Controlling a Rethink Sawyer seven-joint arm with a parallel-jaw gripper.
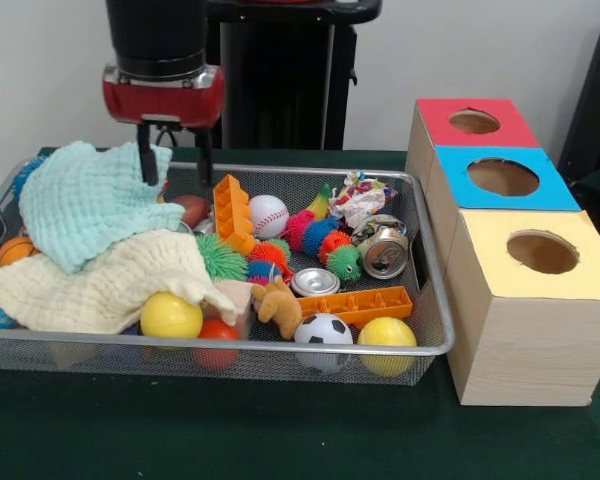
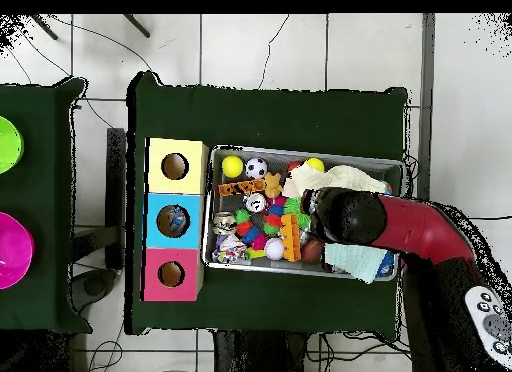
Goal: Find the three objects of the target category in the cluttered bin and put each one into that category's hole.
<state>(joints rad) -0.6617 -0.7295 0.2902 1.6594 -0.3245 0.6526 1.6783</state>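
Observation:
The bin (image 1: 280,346) of silver wire mesh is full of toys and cloths; it also shows in the overhead view (image 2: 300,151). The hole (image 1: 474,121) is in the red top of the farthest wooden box, and shows in the overhead view (image 2: 171,274). My gripper (image 1: 177,180) hangs open and empty over the bin's middle. It is beside a mint cloth (image 1: 90,200) and well above the toys. In the overhead view the arm's head (image 2: 340,216) hides the fingers.
In the bin lie a cream cloth (image 1: 100,280), baseball (image 1: 268,215), soccer ball (image 1: 323,330), yellow balls (image 1: 170,316), orange blocks (image 1: 232,213), cans (image 1: 385,252), a plush animal (image 1: 278,307) and a green spiky ball (image 1: 220,257). Blue-topped (image 1: 503,177) and yellow-topped (image 1: 542,252) boxes stand nearer.

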